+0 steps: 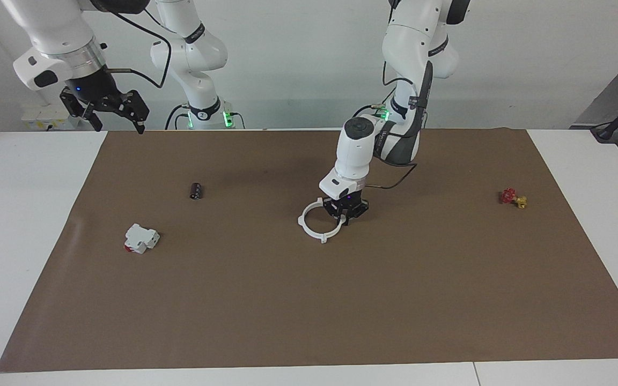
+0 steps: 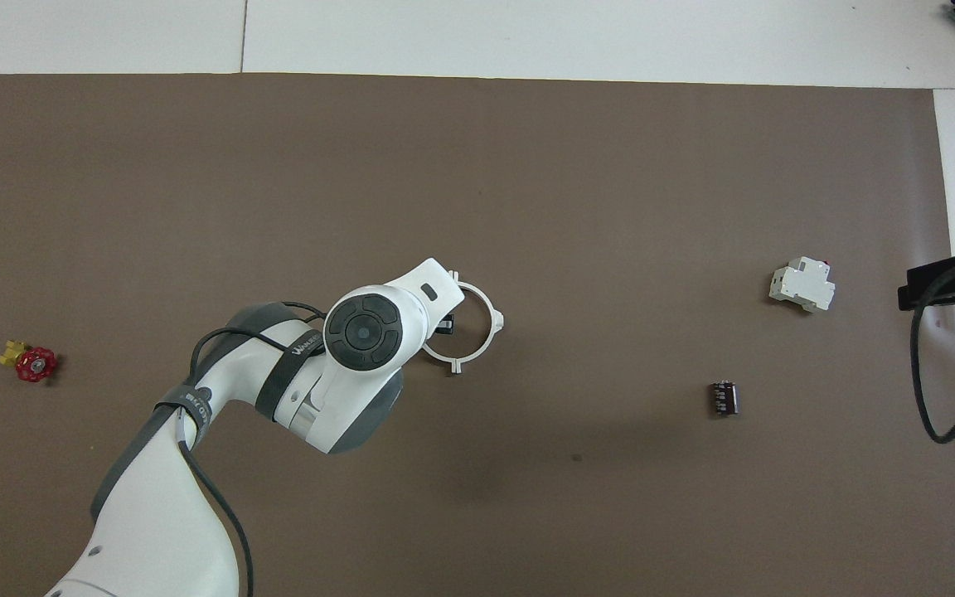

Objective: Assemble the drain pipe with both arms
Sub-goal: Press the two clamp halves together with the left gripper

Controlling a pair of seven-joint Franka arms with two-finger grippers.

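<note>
The drain pipe (image 1: 319, 221) (image 2: 469, 325) lies flat as a closed ring near the middle of the brown mat (image 1: 309, 300) (image 2: 527, 182), with bare mat on every side and all mat edges well apart from it. Being round, no long axis is shown — its small tabs point outward.

The left gripper (image 1: 345, 210) is set down at the ring's rim toward the left arm's end; it clasps the rim. The right gripper (image 1: 106, 110) (image 2: 954, 282) hangs raised over the mat's edge at the right arm's end — fingers spread, holding nothing.
</note>
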